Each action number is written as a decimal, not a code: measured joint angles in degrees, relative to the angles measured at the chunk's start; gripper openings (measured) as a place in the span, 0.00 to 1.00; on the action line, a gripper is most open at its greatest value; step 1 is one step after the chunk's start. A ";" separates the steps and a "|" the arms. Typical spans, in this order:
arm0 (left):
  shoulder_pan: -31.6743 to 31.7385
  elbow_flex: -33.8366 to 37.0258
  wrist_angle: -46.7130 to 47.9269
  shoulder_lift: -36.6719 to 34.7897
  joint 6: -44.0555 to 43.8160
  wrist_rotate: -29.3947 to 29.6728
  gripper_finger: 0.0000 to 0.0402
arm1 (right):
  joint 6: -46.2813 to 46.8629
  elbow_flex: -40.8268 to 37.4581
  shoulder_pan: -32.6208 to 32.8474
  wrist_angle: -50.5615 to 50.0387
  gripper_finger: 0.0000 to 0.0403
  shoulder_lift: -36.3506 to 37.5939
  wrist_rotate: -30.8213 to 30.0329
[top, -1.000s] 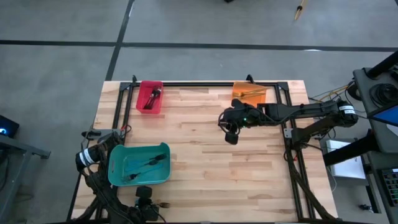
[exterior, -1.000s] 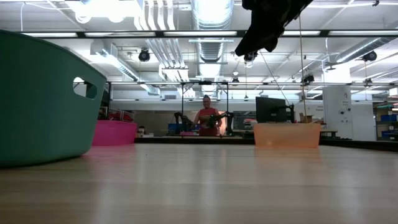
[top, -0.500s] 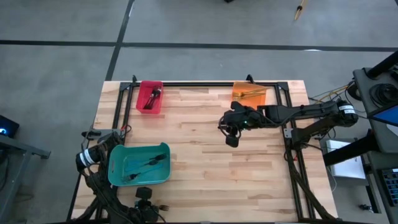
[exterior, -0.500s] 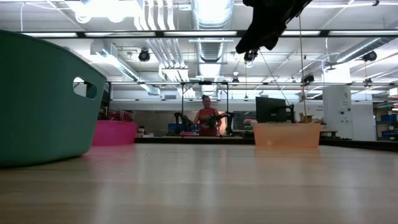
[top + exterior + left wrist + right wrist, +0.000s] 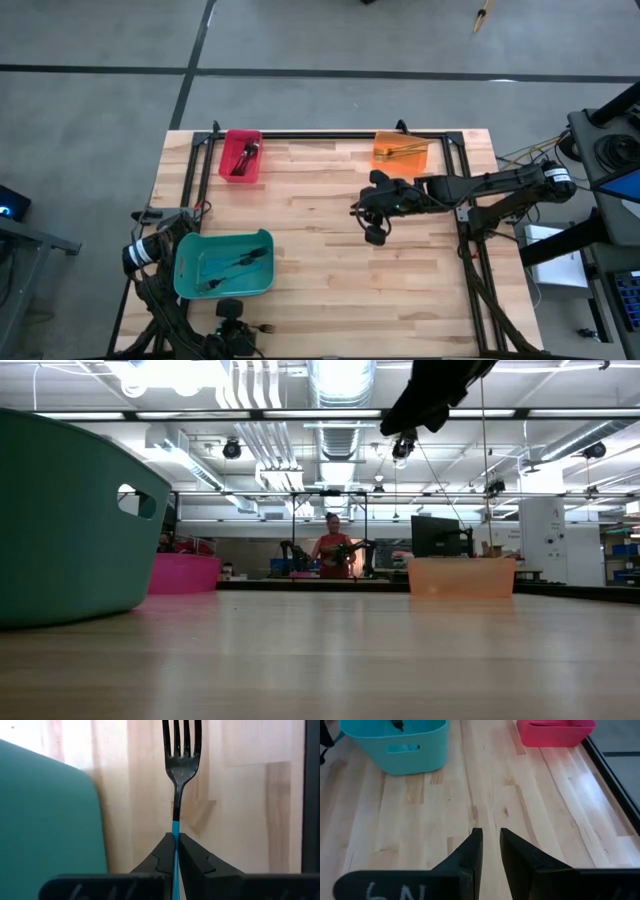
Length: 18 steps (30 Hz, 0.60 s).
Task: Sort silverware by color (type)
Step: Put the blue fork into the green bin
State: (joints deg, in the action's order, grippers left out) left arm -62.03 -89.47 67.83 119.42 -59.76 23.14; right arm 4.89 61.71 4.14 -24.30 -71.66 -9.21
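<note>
- High view: the left gripper [image 5: 232, 322] is at the lower edge of the frame, below the teal bin [image 5: 223, 264]; the right gripper [image 5: 375, 233] hangs over the middle of the counter [image 5: 330, 290].
- Low view: a dark arm is at the top, right of center.
- Left wrist view: the fingers [image 5: 162, 857] pinch the blue handle of a fork [image 5: 180, 775].
- Right wrist view: the fingers [image 5: 472, 851] stand slightly apart, holding nothing.

fork [image 5: 179, 775] handle visible between jaws
</note>
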 joint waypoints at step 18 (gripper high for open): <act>0.35 -3.98 1.67 -0.17 -6.44 3.35 0.00 | 3.72 0.00 5.49 0.94 0.14 -0.02 0.08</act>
State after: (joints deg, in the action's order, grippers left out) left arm -61.68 -93.44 69.50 119.24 -66.20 26.49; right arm 8.60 61.71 9.64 -23.36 -71.68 -9.13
